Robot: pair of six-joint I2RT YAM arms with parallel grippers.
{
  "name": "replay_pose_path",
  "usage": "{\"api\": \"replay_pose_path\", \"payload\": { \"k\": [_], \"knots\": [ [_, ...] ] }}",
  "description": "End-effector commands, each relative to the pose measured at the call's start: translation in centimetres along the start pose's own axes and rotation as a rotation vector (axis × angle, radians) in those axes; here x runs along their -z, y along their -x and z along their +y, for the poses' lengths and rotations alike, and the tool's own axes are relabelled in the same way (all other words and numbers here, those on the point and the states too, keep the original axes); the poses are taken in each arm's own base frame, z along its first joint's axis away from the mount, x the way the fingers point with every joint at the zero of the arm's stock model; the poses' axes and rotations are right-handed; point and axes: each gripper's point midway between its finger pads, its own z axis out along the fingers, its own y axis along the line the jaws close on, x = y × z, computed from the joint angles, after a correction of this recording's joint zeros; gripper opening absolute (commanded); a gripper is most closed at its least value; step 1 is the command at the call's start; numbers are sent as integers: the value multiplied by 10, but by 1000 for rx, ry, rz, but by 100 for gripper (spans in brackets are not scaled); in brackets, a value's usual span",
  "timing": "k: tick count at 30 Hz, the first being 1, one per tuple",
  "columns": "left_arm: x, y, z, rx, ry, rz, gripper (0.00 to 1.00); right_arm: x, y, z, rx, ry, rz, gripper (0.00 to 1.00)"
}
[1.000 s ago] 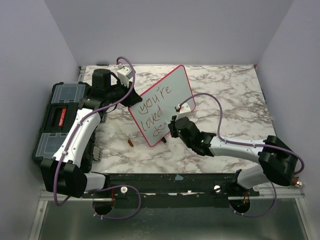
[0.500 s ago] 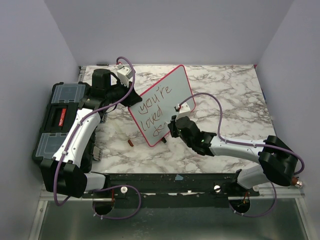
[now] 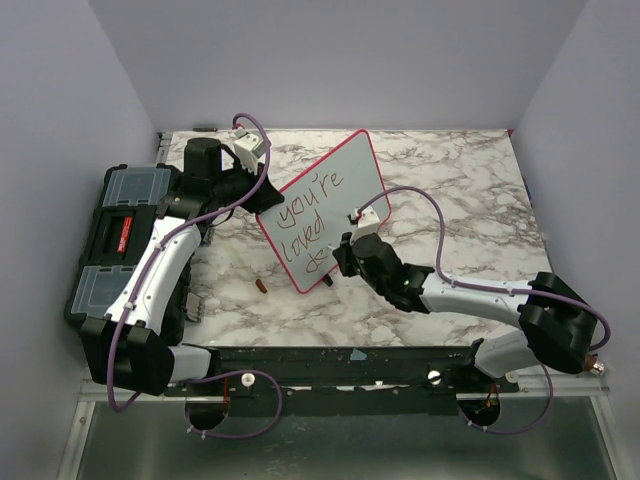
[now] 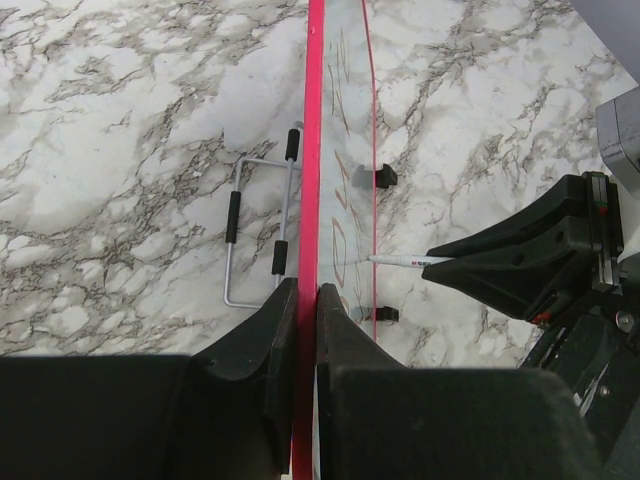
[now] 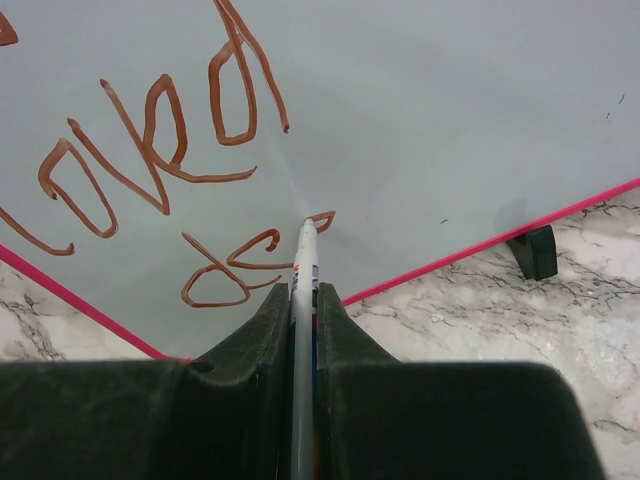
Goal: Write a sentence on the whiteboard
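**Whiteboard task, late stage.** The whiteboard [image 3: 322,205] stands tilted on a wire prop [image 4: 232,218] near the middle of the bench [image 3: 460,180]. The left pincer [image 4: 307,290] is closed tight on the board's red frame, steadying it. The right pincer [image 5: 303,295] is closed on a white marker [image 5: 305,250]. The marker's tip touches the surface below the brown words "you're loved", at an unfinished looped mark. The sentence appears largely written; the closing strokes and lifting the marker seem left.
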Motion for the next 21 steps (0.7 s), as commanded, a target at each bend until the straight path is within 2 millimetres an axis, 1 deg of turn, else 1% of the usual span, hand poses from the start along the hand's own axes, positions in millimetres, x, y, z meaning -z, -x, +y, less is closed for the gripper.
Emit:
{"api": "replay_pose_path", "payload": {
  "k": [1,7,14,18,21],
  "knots": [
    [-1,-1,5,-47,21,16,0,-2,-5,10,-24,57,7,1],
    [-1,-1,5,-46,20,16,0,2,-17,1,-30,32,27,1],
    [-2,-2,5,-44,18,19,0,4,-22,-11,-27,-16,30,1],
    [-1,-1,4,-46,20,17,0,3,-16,-18,-28,-67,11,1],
    [-1,-2,4,-45,19,17,0,2,-6,-21,-21,-99,-13,1]
  ]
}}
